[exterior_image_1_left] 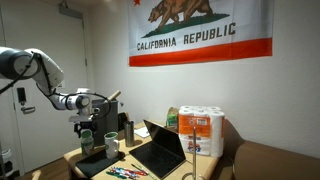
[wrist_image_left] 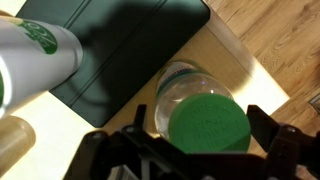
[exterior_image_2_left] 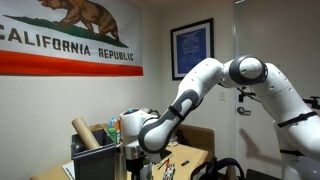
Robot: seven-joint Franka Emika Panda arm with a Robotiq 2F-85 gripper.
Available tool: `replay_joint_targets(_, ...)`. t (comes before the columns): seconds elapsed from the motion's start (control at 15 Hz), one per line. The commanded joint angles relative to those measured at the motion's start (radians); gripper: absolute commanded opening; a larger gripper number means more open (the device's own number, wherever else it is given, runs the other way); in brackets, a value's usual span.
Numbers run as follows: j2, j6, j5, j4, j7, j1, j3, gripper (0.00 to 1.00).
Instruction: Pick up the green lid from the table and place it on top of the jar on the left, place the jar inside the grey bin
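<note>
In the wrist view the green lid (wrist_image_left: pixel 208 122) sits between my gripper's fingers (wrist_image_left: pixel 205 135), which are open. It is right over the mouth of the see-through jar (wrist_image_left: pixel 178 88), which stands on the wooden table beside the dark grey bin (wrist_image_left: pixel 110 50). Whether the lid touches the jar's rim I cannot tell. In an exterior view the gripper (exterior_image_1_left: pixel 85 128) points down just above the jar (exterior_image_1_left: pixel 87 144). In an exterior view the gripper (exterior_image_2_left: pixel 133 158) is low over the table and the jar is hidden.
A white mug with a green logo (wrist_image_left: pixel 30 50) stands close at the bin's corner. A tan object (wrist_image_left: pixel 14 145) lies near it. An open black laptop (exterior_image_1_left: pixel 160 150), a pack of paper rolls (exterior_image_1_left: pixel 200 130) and a dark bottle (exterior_image_1_left: pixel 123 126) share the table.
</note>
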Motion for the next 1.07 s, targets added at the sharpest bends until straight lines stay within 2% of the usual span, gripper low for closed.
replay_joint_targets(0.0, -0.005, 0.031, -0.020, -0.013, -0.008, -0.003, -0.003, 1.00)
replay_joint_targets(0.2, 0.006, 0.043, -0.020, -0.010, -0.029, -0.007, 0.004, 1.00)
replay_joint_targets(0.27, 0.009, 0.045, -0.023, -0.010, -0.030, -0.005, 0.004, 0.82)
replay_joint_targets(0.33, 0.011, 0.046, -0.024, -0.011, -0.032, -0.005, 0.004, 0.72)
replay_joint_targets(0.47, 0.013, 0.049, -0.026, -0.010, -0.032, -0.003, 0.004, 0.59)
replay_joint_targets(0.53, 0.011, 0.049, -0.027, -0.009, -0.032, -0.002, 0.004, 0.55)
replay_joint_targets(1.0, -0.007, -0.002, -0.010, -0.002, -0.033, -0.015, 0.002, 0.55)
